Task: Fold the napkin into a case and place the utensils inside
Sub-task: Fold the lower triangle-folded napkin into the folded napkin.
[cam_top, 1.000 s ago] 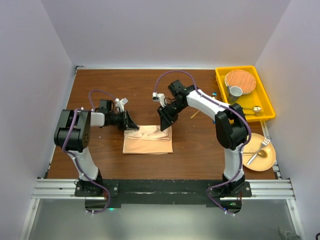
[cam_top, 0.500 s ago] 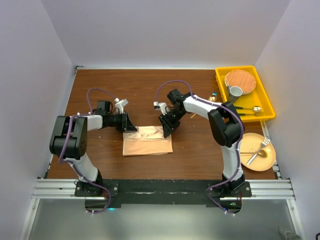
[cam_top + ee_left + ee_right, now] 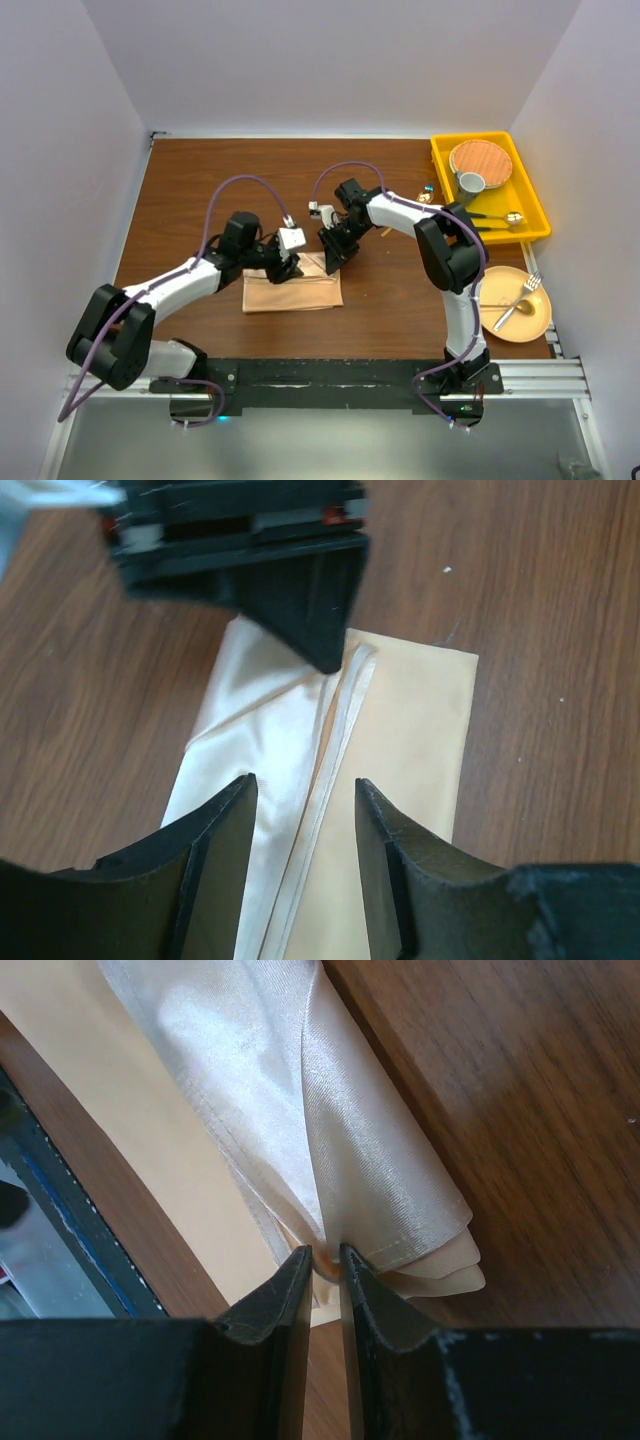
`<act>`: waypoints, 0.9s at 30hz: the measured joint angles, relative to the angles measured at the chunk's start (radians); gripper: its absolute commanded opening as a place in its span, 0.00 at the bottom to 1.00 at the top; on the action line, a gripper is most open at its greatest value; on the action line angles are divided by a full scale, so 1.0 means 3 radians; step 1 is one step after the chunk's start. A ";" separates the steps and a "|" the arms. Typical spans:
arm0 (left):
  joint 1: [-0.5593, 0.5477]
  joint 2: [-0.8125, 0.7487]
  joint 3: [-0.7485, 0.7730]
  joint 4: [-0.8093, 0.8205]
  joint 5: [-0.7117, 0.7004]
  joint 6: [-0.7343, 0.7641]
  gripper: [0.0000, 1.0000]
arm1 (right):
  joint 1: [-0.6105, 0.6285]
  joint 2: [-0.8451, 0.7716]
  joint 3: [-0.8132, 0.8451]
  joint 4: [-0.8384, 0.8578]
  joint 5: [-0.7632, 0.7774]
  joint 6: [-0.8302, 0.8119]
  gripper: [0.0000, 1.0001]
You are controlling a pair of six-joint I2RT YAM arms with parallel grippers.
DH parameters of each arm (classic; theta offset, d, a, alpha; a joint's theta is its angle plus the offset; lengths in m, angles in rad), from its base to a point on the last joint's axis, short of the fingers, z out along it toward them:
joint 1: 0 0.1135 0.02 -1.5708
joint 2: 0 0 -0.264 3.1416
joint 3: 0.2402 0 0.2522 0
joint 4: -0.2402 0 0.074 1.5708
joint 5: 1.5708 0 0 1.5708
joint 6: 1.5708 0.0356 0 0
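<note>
The napkin [image 3: 295, 288] lies folded into a layered rectangle on the table [image 3: 200, 190], between the two arms. The right gripper [image 3: 325, 1260] pinches the stacked layers at the napkin's far right corner, jaws almost together on the cloth. The left gripper [image 3: 305, 800] hangs above the napkin, jaws spread, holding nothing.

The brown wooden worktop [image 3: 200, 180] carries a peach satin napkin [image 3: 295, 290], folded into a layered rectangle and lying near its middle. A yellow tray [image 3: 438, 170] sits at the far right corner. Nearer on the right, a round tan plate [image 3: 528, 322] rests.
</note>
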 measured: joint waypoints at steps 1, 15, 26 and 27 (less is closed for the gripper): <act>-0.0118 0.0015 -0.0022 0.0045 -0.0079 0.0103 0.50 | 0.0000 0.0000 -0.0006 0.0008 -0.0008 0.0018 0.21; -0.1001 0.0655 0.0037 0.0439 -0.0889 0.0790 0.45 | 0.0001 -0.0114 -0.0069 0.0141 -0.0104 0.0296 0.20; -0.1191 0.1010 0.0326 0.0299 -0.1208 0.0946 0.17 | -0.0238 -0.0488 -0.0270 0.0081 -0.0234 0.0465 0.25; -0.1191 0.1013 0.0332 0.0295 -0.1226 0.0945 0.15 | -0.0268 -0.0558 -0.0319 0.0094 -0.0237 0.0472 0.25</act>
